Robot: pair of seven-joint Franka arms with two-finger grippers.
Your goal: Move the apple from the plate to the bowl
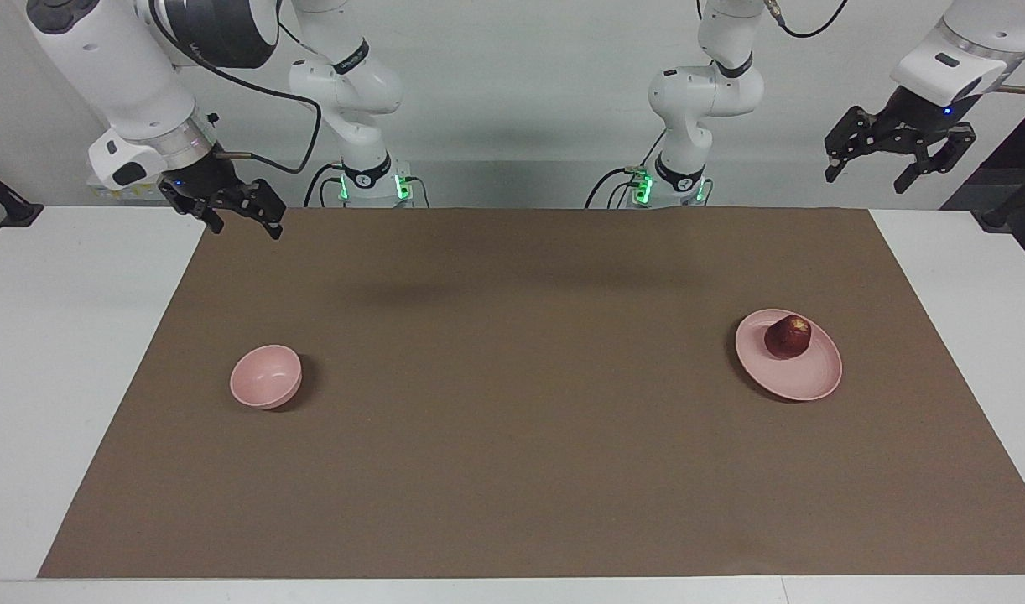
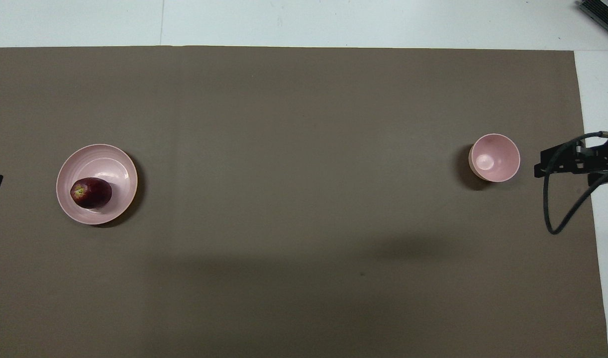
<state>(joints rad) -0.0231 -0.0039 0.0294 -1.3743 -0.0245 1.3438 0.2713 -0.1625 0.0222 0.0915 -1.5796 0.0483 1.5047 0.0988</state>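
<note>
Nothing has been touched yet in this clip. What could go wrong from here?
1. The apple is round and sits off-centre on the plate; a poor pinch could roll it off.
2. The bowl is small, deep and at the right arm's end, apart from the plate: an off-centre release might hit its rim, tipping it.

A white bench (image 1: 76, 352) carries a wide brown paper sheet (image 1: 512, 419) covering most of it. On the sheet rest a flat pale pink plate (image 1: 806, 382) toward the left arm's end and a small deep pale pink bowl (image 1: 266, 377) toward the right arm's end
</note>
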